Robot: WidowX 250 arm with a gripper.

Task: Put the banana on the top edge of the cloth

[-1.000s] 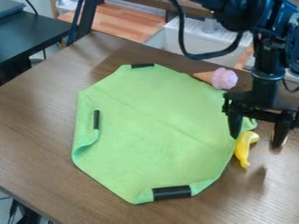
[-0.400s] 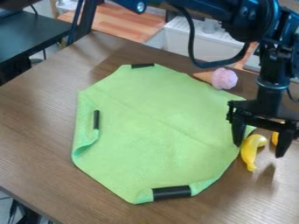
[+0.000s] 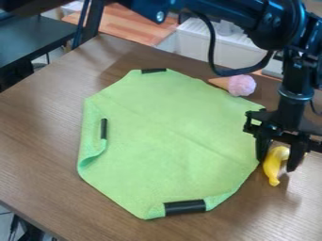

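Hand astride the banana, right of the cloth

Black hand (image 3: pixel 276 164) hangs at the right of the view, pointing down, low over the tabletop (image 3: pixel 37 141). Its fingers stand moderately apart, one on either side of the banana (image 3: pixel 272 172); whether either touches the peel, I cannot tell. Banana yellow, curved, its narrow end toward the near side of the tabletop. It lies on bare wood just beside the cloth's lower right edge, off the fabric and well apart from the top edge.

Cloth (image 3: pixel 164 132) bright green, spread broadly, corners tucked in to give a many-sided outline. Left side curls up in a fold. Three black strips on it: a short one at the top edge (image 3: pixel 153 70), a slim one at the left (image 3: pixel 104 128), a wide one at the bottom (image 3: pixel 185 207).

Toy ice cream (image 3: pixel 241 84), pink scoop on a tan cone, lies on its side by the cloth's upper right edge, cone pointing left. A small orange-yellow patch shows behind the hand's right-hand finger; too hidden to name. Arm (image 3: pixel 252 23) spans the upper right, black cable (image 3: pixel 213 52) looping beneath.
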